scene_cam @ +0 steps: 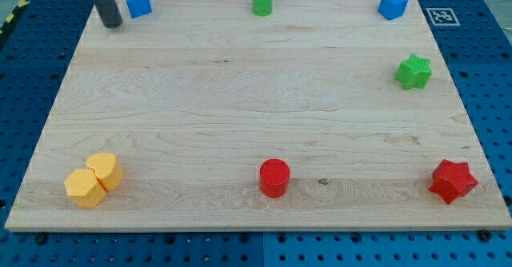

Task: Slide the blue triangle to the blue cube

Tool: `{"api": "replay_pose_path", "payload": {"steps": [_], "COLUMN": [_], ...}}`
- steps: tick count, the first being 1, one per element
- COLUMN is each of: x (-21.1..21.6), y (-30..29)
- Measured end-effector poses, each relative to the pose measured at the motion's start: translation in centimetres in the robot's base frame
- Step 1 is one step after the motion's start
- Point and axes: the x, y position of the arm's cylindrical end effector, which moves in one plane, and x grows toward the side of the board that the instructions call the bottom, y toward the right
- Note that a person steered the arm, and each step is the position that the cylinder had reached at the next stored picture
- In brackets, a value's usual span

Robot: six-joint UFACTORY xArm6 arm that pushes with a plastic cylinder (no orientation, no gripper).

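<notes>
My tip [112,23], a bare rod holding nothing, sits just left of the blue triangle [138,4]; light, likely slippery, best pushed flat-on toward the blue cube [393,5].

My tip [112,24] is seen at the desk [240,107] top-left corner, just left of the blue triangle [138,3], not touching. The blue cube [393,4] is located top-right, well apart. Green cylinder [262,1] is placed between them, top-centre.
</notes>
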Motion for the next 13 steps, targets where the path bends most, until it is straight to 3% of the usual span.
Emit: {"api": "replay_pose_path", "payload": {"steps": [1,2,3,5,6,9,13], "x": [-1.4,-1.4,-1.4,-6.3,-6.2,-6.0,-4.2], "y": [3.1,2.0,-5.2,-5.9,-5.6,4.7,10.9]}}
